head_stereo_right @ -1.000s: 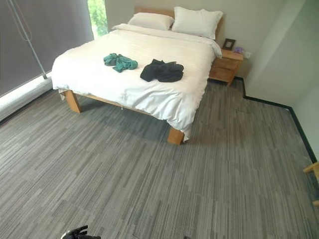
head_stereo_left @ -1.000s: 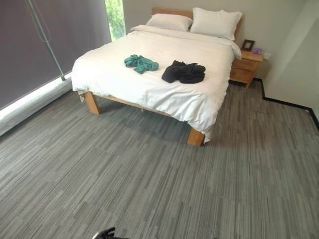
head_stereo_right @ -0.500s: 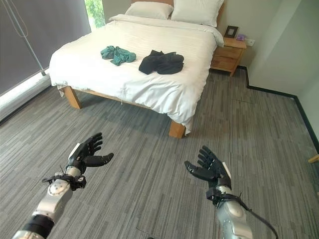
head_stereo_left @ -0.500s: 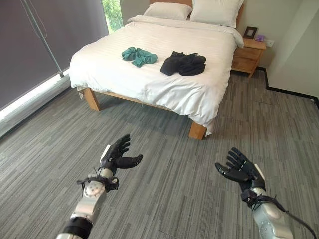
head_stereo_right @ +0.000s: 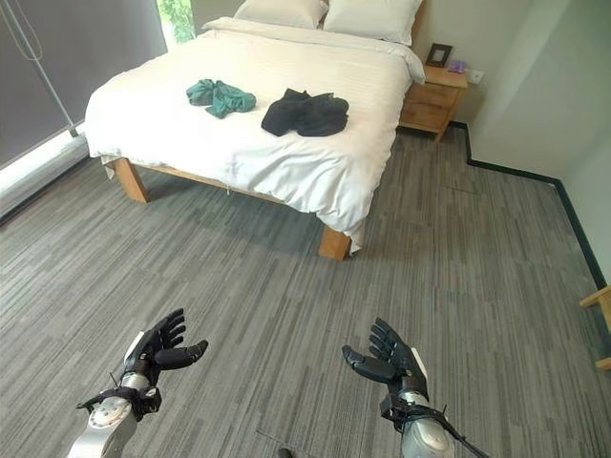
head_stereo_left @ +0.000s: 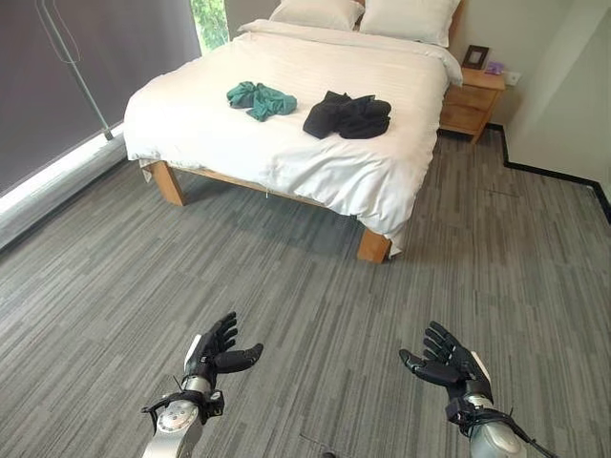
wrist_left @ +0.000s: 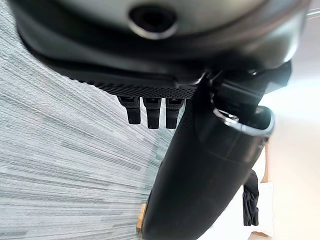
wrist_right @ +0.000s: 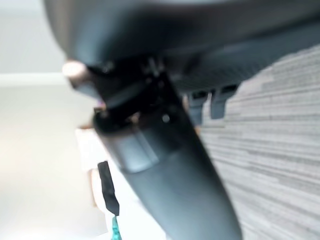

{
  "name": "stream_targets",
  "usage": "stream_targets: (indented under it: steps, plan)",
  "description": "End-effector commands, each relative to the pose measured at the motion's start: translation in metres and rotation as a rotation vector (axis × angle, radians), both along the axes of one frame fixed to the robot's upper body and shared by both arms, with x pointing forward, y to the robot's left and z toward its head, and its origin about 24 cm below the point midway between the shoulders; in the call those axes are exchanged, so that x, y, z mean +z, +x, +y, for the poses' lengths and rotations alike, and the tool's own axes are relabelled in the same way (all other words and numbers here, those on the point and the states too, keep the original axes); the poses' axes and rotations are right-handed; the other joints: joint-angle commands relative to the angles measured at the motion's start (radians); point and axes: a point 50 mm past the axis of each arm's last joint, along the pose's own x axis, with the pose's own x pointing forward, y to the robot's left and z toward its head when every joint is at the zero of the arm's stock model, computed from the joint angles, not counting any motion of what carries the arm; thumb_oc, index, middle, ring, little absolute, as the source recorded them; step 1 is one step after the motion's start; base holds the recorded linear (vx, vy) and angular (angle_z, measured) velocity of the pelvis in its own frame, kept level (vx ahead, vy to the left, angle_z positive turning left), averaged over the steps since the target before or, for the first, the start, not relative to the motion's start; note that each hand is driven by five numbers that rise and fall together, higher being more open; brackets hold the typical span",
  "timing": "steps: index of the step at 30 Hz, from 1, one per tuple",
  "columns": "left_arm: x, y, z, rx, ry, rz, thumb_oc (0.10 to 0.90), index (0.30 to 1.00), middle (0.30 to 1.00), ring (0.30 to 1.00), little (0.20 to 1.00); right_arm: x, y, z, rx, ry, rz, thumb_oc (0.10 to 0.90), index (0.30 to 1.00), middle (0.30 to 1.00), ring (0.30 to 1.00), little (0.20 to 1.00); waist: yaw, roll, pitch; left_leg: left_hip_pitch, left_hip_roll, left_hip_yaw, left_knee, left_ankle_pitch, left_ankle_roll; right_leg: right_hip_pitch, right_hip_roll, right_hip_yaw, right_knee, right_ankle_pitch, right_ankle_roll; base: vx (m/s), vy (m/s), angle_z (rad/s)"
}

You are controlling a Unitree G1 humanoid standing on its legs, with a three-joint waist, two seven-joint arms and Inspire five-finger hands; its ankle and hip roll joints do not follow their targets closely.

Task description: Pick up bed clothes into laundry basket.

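Two empty, spread hands, left hand [head_stereo_left: 218, 351] and right hand [head_stereo_left: 454, 364], well short of bed clothes [head_stereo_left: 347, 115].

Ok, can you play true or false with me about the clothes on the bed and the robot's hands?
1. The green clothes and the black clothes lie on the bed. True.
2. The left hand is holding the black clothes. False: its fingers are open and it holds nothing.
3. The right hand is open over the floor. True.
4. The black clothes lie on the floor. False: they are on the bed.
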Motion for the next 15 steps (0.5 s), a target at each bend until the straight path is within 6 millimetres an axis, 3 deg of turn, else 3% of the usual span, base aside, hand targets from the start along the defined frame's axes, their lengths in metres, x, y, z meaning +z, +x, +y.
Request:
stream_targets:
  steps: [1, 2, 5, 7, 8, 9, 10, 12, 15]
  plan:
    - [0.057, 0.042, 0.006, 0.001, 0.052, -0.316, 0.8, 0.9, 0.9, 0.9, 0.9, 0.054, 0.039, 0.005, 0.022, -0.019, -0.318, 0.8, 0.9, 0.9, 0.9, 0.9, 0.014, -0.023, -0.019, -0.041, 0.027, -0.019, 0.081, -0.105, -0.027, -0.127, -0.09, 0.105, 0.212, -0.058, 0.161, -0.03, 0.056, -0.28]
    - [0.065, 0.045, 0.008, 0.013, 0.071, -0.348, 0.8, 0.9, 0.9, 0.9, 0.9, 0.056, 0.043, 0.013, 0.032, 0.012, -0.332, 0.8, 0.9, 0.9, 0.9, 0.9, 0.013, -0.019, 0.006, -0.041, 0.021, -0.013, 0.094, -0.118, -0.015, -0.181, -0.082, 0.11, 0.324, -0.058, 0.179, 0.02, 0.037, -0.38]
    - [0.074, 0.048, 0.008, 0.025, 0.098, -0.388, 0.8, 0.9, 0.9, 0.9, 0.9, 0.058, 0.041, 0.022, 0.067, 0.035, -0.348, 0.8, 0.9, 0.9, 0.9, 0.9, -0.01, -0.024, 0.042, -0.012, 0.014, -0.03, 0.097, -0.133, 0.001, -0.3, -0.052, 0.118, 0.585, 0.106, 0.201, 0.05, 0.014, -0.21]
    - [0.076, 0.049, 0.009, 0.041, 0.095, -0.397, 0.8, 0.9, 0.9, 0.9, 0.9, 0.059, 0.04, 0.023, 0.074, 0.037, -0.353, 0.8, 0.9, 0.9, 0.9, 0.9, -0.021, -0.024, 0.059, -0.002, 0.02, -0.039, 0.1, -0.139, 0.003, -0.348, -0.024, 0.12, 0.667, 0.131, 0.196, 0.06, 0.007, 0.23]
    - [0.076, 0.05, 0.01, 0.059, 0.096, -0.403, 0.8, 0.9, 0.9, 0.9, 0.9, 0.061, 0.041, 0.024, 0.078, 0.035, -0.363, 0.8, 0.9, 0.9, 0.9, 0.9, -0.027, -0.019, 0.071, 0.002, 0.026, -0.05, 0.107, -0.148, 0.0, -0.387, -0.009, 0.114, 0.707, 0.114, 0.184, 0.24, 0.001, 0.14]
    - [0.081, 0.052, 0.015, 0.106, 0.098, -0.43, 0.8, 0.9, 0.9, 0.9, 0.9, 0.063, 0.041, 0.023, 0.071, 0.029, -0.37, 0.8, 0.9, 0.9, 0.9, 0.9, -0.026, -0.017, 0.075, 0.019, 0.029, -0.045, 0.112, -0.171, -0.001, -0.429, -0.072, 0.06, 0.639, 0.055, 0.153, 0.35, -0.032, -0.01]
    - [0.084, 0.052, 0.018, 0.137, 0.089, -0.447, 0.8, 0.9, 0.9, 0.9, 0.9, 0.064, 0.041, 0.021, 0.06, 0.031, -0.374, 0.8, 0.9, 0.9, 0.9, 0.9, -0.032, -0.024, 0.065, 0.038, 0.027, -0.04, 0.104, -0.184, -0.008, -0.448, -0.085, 0.034, 0.547, 0.033, 0.158, 0.52, -0.075, -0.07]
    - [0.085, 0.049, 0.025, 0.21, 0.049, -0.467, 0.8, 0.9, 0.9, 0.9, 0.9, 0.06, 0.032, 0.01, 0.014, 0.039, -0.363, 0.8, 0.9, 0.9, 0.9, 0.9, -0.077, -0.032, 0.046, 0.119, 0.037, -0.064, 0.076, -0.211, -0.028, -0.436, -0.044, 0.04, 0.309, 0.025, 0.191, 0.52, -0.13, -0.15]
    - [0.081, 0.048, 0.033, 0.249, 0.07, -0.452, 0.8, 0.9, 0.9, 0.9, 0.9, 0.053, 0.016, -0.003, -0.044, 0.043, -0.332, 0.8, 0.9, 0.9, 0.9, 0.9, -0.12, -0.028, 0.023, 0.193, 0.104, -0.1, 0.055, -0.211, -0.061, -0.419, 0.006, 0.051, 0.088, 0.074, 0.208, 0.44, -0.18, 0.14]
